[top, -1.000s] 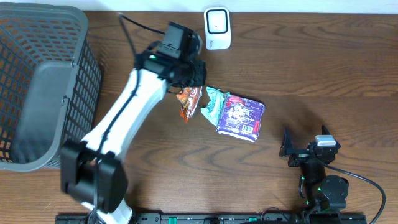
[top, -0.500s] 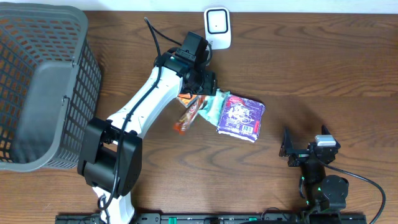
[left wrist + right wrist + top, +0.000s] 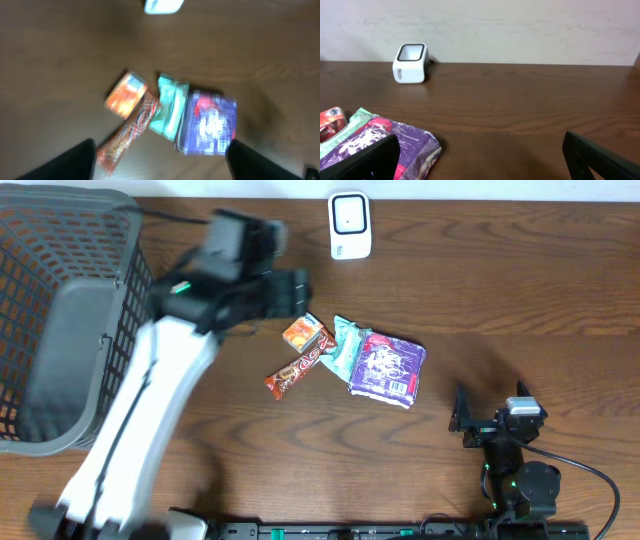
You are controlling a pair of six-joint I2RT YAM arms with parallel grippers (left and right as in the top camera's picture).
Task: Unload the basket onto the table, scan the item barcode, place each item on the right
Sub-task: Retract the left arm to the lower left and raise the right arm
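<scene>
Blur is smearing the left arm point(image 3: 150, 410) in the overhead view, on the left side of the frame. The left claw point(image 3: 292, 290) is hanging over the desk point(image 3: 500, 290) in the upper middle, just right of the basket point(image 3: 70, 330) and to the lower left of the scanner point(image 3: 350, 225). It is gaping wide and holding nothing. In the left wrist view its two fingers point(image 3: 75, 162) are showing in the bottom corners, with the snacks lying loose between and beyond them.

The bar point(image 3: 298, 367) is lying flat on the desk in the middle of the frame, slanting from lower left to upper right. Its upper end is touching the orange pack point(image 3: 303, 333) and sitting right beside the teal pack point(image 3: 345, 345). The purple pack point(image 3: 388, 365) is lying on the right of the teal pack, touching it. The scanner is standing at the top middle, well apart from the bar.

The right claw point(image 3: 478, 420) is sitting at the lower right of the frame, near the purple pack but apart from it. It is gaping wide too and holding nothing. In the right wrist view the purple pack is showing at the lower left and the scanner at the upper left, by the wall point(image 3: 520, 25).
</scene>
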